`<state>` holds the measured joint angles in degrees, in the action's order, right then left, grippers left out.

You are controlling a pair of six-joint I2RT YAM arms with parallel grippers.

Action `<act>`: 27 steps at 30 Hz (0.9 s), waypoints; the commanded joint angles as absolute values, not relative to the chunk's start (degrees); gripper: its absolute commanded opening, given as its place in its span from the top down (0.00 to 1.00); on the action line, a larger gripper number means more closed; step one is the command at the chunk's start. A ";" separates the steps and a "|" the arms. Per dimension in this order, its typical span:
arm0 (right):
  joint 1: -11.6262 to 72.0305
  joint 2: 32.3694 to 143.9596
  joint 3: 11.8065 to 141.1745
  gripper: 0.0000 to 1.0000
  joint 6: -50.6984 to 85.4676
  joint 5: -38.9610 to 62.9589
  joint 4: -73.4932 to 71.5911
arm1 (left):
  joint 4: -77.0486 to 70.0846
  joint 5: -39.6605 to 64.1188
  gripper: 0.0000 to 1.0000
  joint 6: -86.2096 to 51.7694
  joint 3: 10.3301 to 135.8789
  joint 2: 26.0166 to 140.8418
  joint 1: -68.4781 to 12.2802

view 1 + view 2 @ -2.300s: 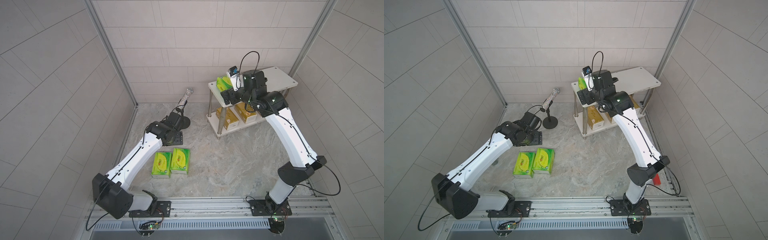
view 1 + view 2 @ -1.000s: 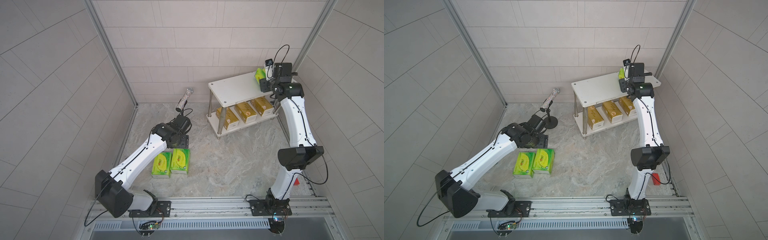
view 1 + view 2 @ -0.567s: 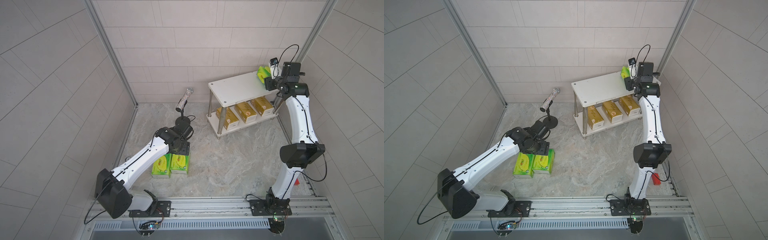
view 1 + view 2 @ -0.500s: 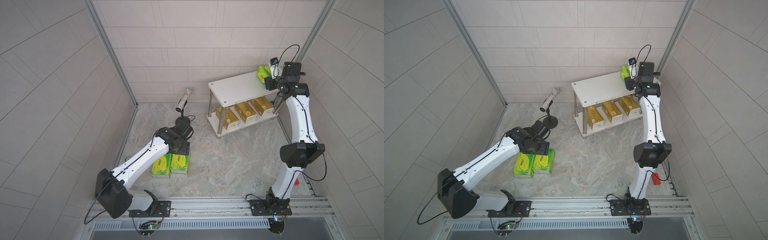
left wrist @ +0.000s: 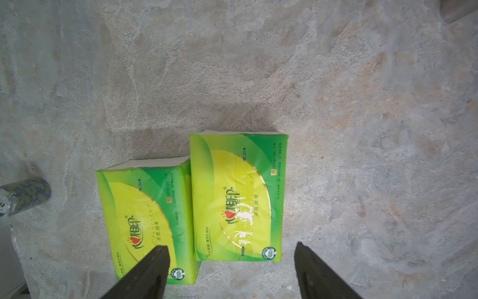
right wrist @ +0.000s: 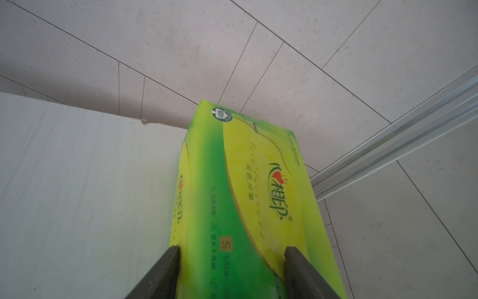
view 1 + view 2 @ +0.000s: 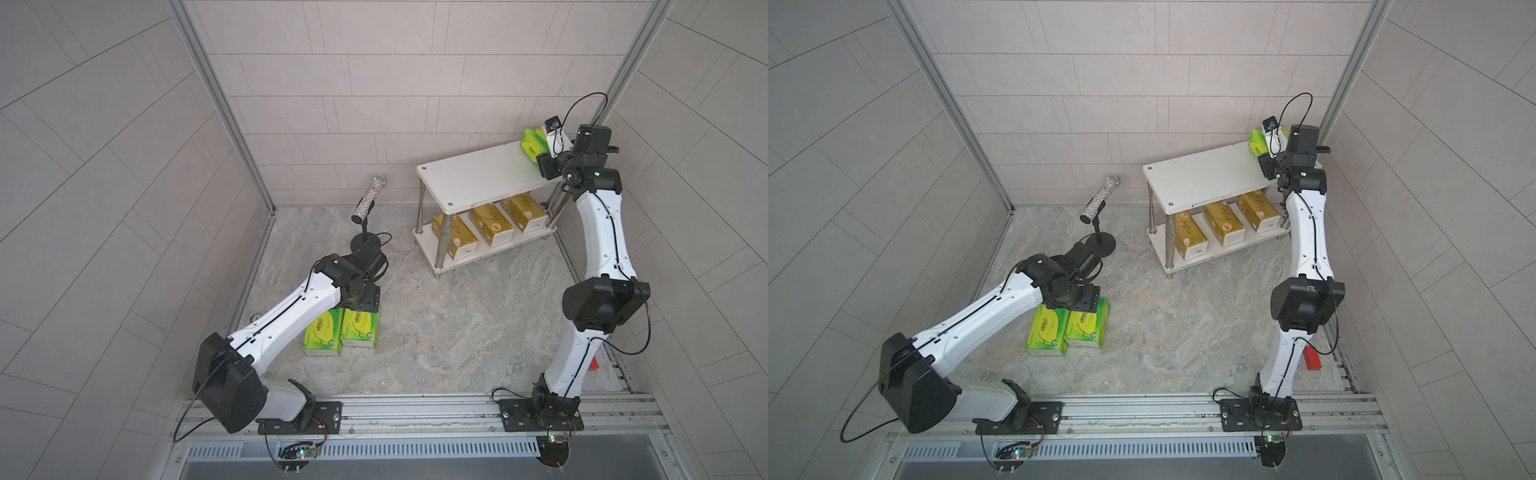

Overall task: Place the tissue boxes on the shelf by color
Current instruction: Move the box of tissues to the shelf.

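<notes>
Two green tissue boxes (image 7: 322, 332) (image 7: 359, 328) lie side by side on the floor. My left gripper (image 5: 230, 256) hangs open just above them; one of its fingers is over the left box (image 5: 144, 217) and the other is beyond the outer side of the right box (image 5: 238, 196). My right gripper (image 6: 232, 255) is shut on a third green tissue box (image 6: 245, 181), held tilted at the far right end of the shelf's top board (image 7: 478, 174). Three gold tissue boxes (image 7: 490, 226) sit in a row on the lower board.
A glittery cylinder on a black stand (image 7: 368, 199) stands just behind my left arm. The tiled back wall and a metal corner post (image 6: 388, 145) are close behind the held box. A small red object (image 7: 1312, 358) lies by the right arm's base.
My right arm has carried the green box from the left end of the top board to its far right end. My left arm has dropped over the two floor boxes.
</notes>
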<state>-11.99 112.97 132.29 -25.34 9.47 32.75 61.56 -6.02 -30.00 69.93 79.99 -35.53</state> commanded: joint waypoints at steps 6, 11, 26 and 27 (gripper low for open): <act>-15.77 110.06 120.13 0.33 -26.09 17.89 25.97 | 62.80 -6.31 0.16 -29.28 70.30 82.04 -35.59; -17.09 108.95 118.28 0.33 -28.94 24.58 25.84 | 62.94 -6.68 0.16 -29.14 70.23 82.46 -35.57; -17.86 108.74 118.30 0.26 -23.13 26.04 20.85 | 63.06 -7.03 0.16 -29.36 71.62 83.41 -35.36; -17.84 108.72 118.43 0.25 -22.46 26.06 20.22 | 63.11 -6.90 0.16 -29.40 71.63 83.44 -35.37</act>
<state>-17.69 108.64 119.55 -26.22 25.82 18.15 61.58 -6.11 -29.91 69.95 83.44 -35.53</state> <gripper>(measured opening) 0.743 0.836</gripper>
